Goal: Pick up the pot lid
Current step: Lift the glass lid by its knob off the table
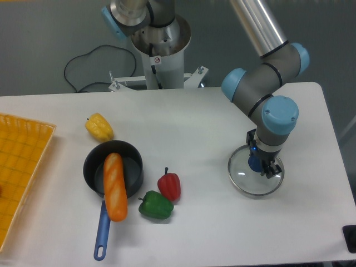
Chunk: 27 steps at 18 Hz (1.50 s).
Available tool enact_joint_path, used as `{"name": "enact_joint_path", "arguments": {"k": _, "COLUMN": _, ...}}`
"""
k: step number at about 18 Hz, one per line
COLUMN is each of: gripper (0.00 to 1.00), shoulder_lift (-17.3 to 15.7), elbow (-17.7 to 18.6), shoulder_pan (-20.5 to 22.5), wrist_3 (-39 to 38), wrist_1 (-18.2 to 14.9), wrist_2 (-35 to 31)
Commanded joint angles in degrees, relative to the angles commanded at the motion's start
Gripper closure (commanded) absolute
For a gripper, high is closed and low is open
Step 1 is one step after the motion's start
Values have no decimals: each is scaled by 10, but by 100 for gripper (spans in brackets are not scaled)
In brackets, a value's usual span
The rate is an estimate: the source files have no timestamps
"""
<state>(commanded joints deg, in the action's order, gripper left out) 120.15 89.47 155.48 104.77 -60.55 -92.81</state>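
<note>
Claw (261, 156) pinching the blue knob (255, 163) of the clear pot lid (242, 179), black pan (133, 164) holding a long orange item (115, 189), red pepper (169, 187) lying near green pepper (156, 206).

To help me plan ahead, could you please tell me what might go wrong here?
The claw grips the lid only by its knob, so the lid might twist or slip. Carried low toward the pan, it could bump the red pepper; the bread over the pan's rim might stop it sitting flat.
</note>
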Motion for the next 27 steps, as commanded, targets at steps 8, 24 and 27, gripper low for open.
{"name": "enact_joint_path", "arguments": {"k": 8, "gripper": 41, "shoulder_lift": -13, "elbow": -19, "shoulder_pan": -9, "wrist_3": -7, "wrist_1": -39, "wrist_2": 2}}
{"name": "enact_joint_path", "arguments": {"k": 24, "gripper": 41, "shoulder_lift": -83, "elbow": -18, "shoulder_pan": -18, "wrist_3": -33, "wrist_1": -143, "wrist_2": 25}}
{"name": "enact_joint_path", "arguments": {"k": 27, "gripper": 41, "shoulder_lift": -93, "elbow": -18, "shoulder_pan": -18, "wrist_3": -42, "wrist_1": -153, "wrist_2": 27}}
